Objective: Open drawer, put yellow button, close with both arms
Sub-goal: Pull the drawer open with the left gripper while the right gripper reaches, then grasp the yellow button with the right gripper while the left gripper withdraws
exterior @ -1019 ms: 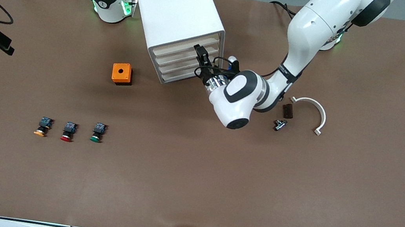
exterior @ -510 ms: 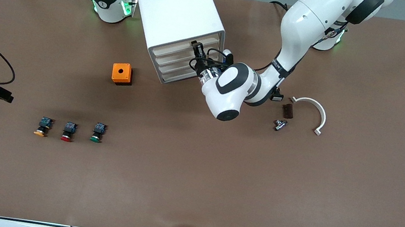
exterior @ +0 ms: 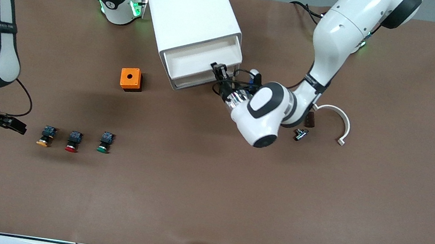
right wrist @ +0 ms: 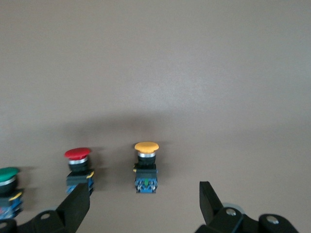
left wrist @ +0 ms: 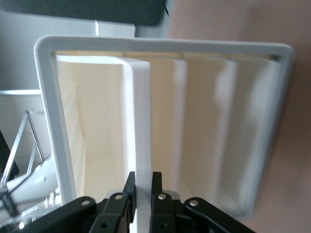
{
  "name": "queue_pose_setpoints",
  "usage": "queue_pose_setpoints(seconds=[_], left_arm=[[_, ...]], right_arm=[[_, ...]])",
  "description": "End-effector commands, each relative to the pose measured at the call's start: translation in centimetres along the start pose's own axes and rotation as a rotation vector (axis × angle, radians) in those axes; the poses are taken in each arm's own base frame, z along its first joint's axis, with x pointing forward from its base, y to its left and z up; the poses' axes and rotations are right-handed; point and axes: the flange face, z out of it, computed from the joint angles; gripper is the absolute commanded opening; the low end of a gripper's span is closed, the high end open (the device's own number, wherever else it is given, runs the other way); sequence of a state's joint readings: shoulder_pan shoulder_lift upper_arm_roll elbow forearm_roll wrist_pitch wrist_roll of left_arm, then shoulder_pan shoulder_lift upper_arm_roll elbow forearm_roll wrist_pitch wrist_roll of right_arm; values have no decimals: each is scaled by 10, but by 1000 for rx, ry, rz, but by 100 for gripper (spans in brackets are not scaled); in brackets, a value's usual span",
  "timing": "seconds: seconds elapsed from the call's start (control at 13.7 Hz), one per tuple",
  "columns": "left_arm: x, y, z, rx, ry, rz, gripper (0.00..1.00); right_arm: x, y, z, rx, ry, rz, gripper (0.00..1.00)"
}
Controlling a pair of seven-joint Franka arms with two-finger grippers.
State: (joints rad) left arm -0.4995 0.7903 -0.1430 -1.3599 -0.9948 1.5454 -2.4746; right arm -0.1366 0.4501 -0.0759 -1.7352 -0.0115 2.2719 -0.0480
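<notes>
Left tool [exterior: 217, 69] was clamped on the shallow white top drawer's cream front [left wrist: 142, 126]: rigid, light. Right tool [right wrist: 143, 204], wide open, empty, hovered over the small yellow-capped push-button [right wrist: 146, 166]; grip its black body.

I see the drawer [exterior: 198, 60] in the upper centre of the front view — top one of the white cabinet, partly pulled out, shallow white tray showing, nothing visible inside. The yellow button [exterior: 45, 136] lies on the table at the lower left of the frame — orange-yellow cap toward the front camera, black body, bluish rear block [right wrist: 146, 173].
</notes>
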Motion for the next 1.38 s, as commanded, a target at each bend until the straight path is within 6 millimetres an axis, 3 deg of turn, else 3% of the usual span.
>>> queue_pose_setpoints(seconds=[0.0,0.15,0.29,0.36,0.51,0.73,0.87,1.09,1.17,1.31], left_arm=[[-7,14,-20,-63,-97,55,27],[-9,16,-27,-85,-126,65,41],[-7,15,-44,-90,-149,64,87],[-7,12,-48,-94,-153,68,95],[-3,11,-72,-108,-180,72,99],[9,8,-130,-167,-231,97,99],[23,14,-166,-231,-241,119,99],[45,6,-232,-368,-268,137,99],[53,-2,-255,-410,-286,171,99],[72,-19,-292,-489,-311,229,99]], right_arm=[[-2,9,46,41,-7,59,100],[-6,5,76,50,-17,64,100],[-10,4,92,48,-25,55,100],[-11,2,100,48,-35,51,100],[-15,3,114,45,-46,50,100],[-37,-2,140,39,-25,48,100],[-39,-1,143,40,-34,48,100],[-42,-1,145,41,-65,46,99],[-43,-1,146,42,-77,47,96],[-46,-2,148,45,-103,46,80]])
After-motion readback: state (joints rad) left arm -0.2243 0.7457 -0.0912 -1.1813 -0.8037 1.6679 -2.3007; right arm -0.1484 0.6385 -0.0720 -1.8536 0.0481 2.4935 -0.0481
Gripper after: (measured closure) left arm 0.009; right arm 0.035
